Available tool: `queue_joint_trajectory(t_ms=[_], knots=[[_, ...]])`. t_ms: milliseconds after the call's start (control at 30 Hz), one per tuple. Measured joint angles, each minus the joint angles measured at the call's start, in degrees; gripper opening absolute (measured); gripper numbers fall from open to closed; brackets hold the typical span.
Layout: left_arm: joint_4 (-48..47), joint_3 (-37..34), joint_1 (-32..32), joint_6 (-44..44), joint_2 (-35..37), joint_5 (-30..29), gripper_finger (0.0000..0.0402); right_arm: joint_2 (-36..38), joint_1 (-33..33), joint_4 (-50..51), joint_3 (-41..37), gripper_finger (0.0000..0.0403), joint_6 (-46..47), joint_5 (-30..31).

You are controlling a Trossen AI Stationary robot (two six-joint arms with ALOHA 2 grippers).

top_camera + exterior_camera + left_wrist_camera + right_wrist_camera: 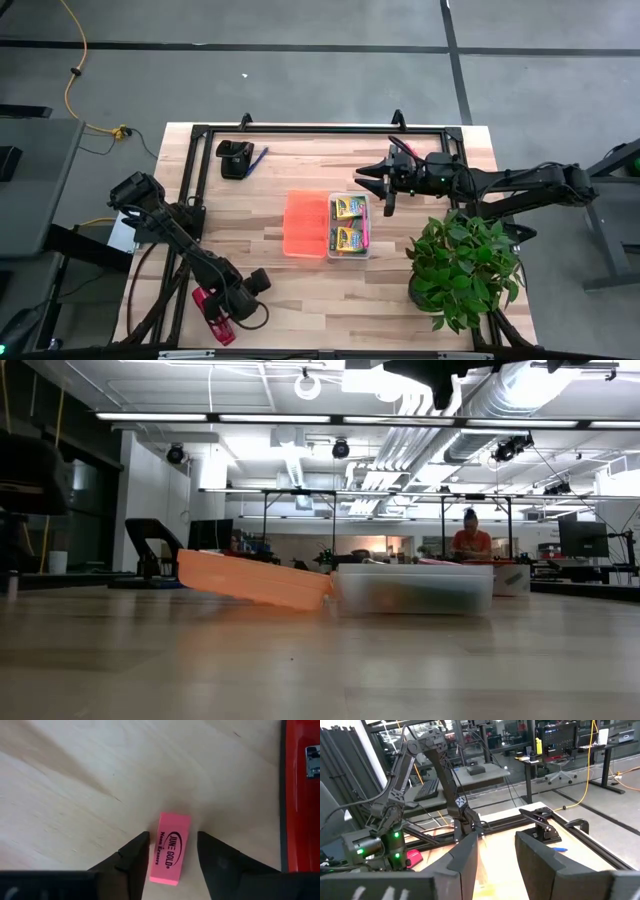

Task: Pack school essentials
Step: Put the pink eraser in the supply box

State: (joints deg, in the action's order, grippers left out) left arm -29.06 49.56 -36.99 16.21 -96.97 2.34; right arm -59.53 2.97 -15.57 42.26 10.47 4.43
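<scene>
Pink eraser (170, 849) (black lettering) lies flat between left pincer (173, 851) fingers.

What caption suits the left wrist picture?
Left end effector straddles a pink eraser on the wooden table, beside a red stapler.

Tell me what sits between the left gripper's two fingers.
In the left wrist view, a pink eraser lies flat on the wooden table, between the left gripper's open fingers, gaps on both sides; nothing else is there.

A red glossy object (300, 795) runs off the left wrist view's edge, while the clear bin's (412, 588) contents blur in the low view.
</scene>
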Motion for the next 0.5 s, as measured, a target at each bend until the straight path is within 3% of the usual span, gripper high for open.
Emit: queue_joint_trajectory(t_ms=[233, 500], knots=[[0.17, -0.02, 0.09, -0.88, -0.04, 1.07, 0.011, -0.04, 0.01, 0.0, 0.0, 0.0124, -0.01, 0.0], [0.2, -0.02, 0.09, -1.05, -0.07, 1.34, 0.0091, -0.04, 0.01, 0.0, 0.0, 0.0124, -0.01, -0.02]])
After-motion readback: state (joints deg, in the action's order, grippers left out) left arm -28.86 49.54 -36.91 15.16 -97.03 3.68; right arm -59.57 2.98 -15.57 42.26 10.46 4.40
